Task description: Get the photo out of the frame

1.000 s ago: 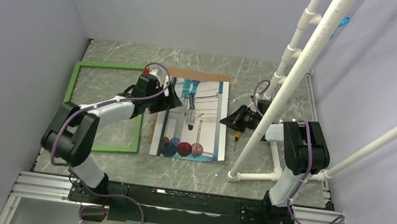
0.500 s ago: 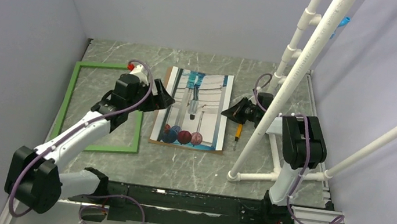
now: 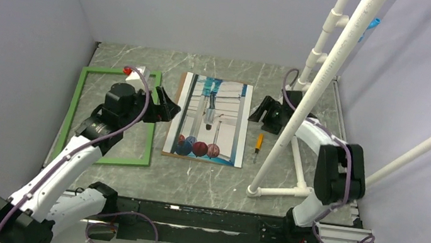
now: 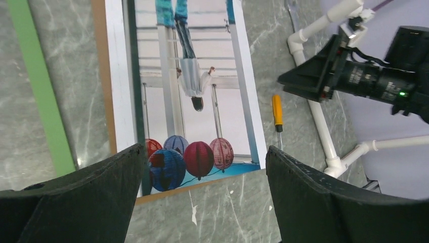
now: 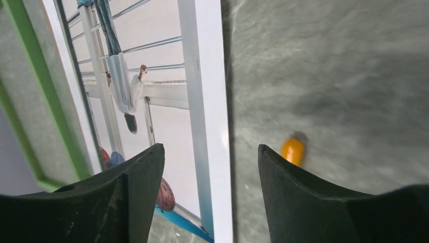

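Photo [image 3: 210, 121] lies flat mid-desk [image 3: 204, 180], face up, on a brown backing board [image 3: 166, 147] that shows as a thin strip along the photo's left and near edges. It is out of the frame [image 3: 73, 111]. The green frame lies flat on the desk to the photo's left, well apart from it, w/ bare marble inside its rim. L pincer [image 3: 166, 104] hangs btwn the frame's right bar and the photo's left edge, just beside the photo and pointing at it. Its jaws stand wide apart w/ nothing in them. In the left wrist view the L pincer [image 4: 202, 157] looks down on the photo [image 4: 187, 81], balloons nearest the fingertips, and appears raised off it. R pincer [image 3: 263, 113] sits near the photo's far right corner, on the right side, not touching. Its jaws are parted and grip nothing. In the right wrist view the photo's white right border [image 5: 202, 101] runs btwn the fingertips of the R pincer [image 5: 210, 152]. An orange-handled screwdriver [image 3: 258, 144] lies on the desk btwn the photo's right edge and the white pipe stand [image 3: 305, 102], free of both pincers.
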Action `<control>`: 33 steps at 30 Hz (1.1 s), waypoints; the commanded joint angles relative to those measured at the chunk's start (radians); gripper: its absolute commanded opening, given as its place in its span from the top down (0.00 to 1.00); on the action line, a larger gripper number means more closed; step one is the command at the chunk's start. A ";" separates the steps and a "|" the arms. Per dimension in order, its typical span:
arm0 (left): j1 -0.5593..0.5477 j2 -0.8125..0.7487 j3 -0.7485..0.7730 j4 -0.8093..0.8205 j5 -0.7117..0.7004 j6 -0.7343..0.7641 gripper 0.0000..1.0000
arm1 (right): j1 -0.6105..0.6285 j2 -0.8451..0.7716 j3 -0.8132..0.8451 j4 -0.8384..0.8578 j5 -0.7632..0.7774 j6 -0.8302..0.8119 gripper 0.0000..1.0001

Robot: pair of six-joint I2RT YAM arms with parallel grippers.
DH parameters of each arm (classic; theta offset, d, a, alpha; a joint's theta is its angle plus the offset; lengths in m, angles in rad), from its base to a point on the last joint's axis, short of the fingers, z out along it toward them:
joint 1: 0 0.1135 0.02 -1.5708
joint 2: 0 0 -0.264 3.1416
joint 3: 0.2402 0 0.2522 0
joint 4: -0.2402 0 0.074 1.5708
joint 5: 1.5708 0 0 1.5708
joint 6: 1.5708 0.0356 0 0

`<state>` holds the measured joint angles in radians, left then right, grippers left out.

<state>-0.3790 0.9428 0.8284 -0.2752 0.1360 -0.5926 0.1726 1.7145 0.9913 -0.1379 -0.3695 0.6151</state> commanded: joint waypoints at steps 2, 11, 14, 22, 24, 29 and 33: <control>0.002 -0.090 0.092 -0.086 -0.088 0.097 0.08 | -0.001 -0.245 0.069 -0.356 0.353 -0.162 0.20; 0.002 -0.160 0.231 -0.183 -0.176 0.215 0.08 | 0.005 -0.687 0.139 -0.629 0.606 -0.248 0.01; 0.002 -0.192 0.261 -0.188 -0.200 0.229 0.08 | 0.005 -0.833 0.167 -0.661 0.599 -0.266 0.00; 0.002 -0.354 0.233 -0.138 -0.322 0.188 0.10 | 0.005 -1.155 0.134 -0.612 0.564 -0.308 0.00; 0.002 -0.384 0.232 -0.127 -0.337 0.195 0.10 | 0.005 -1.191 0.143 -0.618 0.579 -0.301 0.00; 0.002 -0.422 0.276 -0.146 -0.376 0.221 0.11 | 0.005 -1.220 0.199 -0.639 0.593 -0.296 0.00; 0.002 -0.451 0.293 -0.153 -0.396 0.239 0.11 | 0.005 -1.239 0.221 -0.640 0.596 -0.300 0.00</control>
<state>-0.3790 0.5159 1.0809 -0.4328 -0.2131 -0.3904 0.1738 0.4957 1.1614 -0.7708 0.2043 0.3351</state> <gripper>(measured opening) 0.892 0.994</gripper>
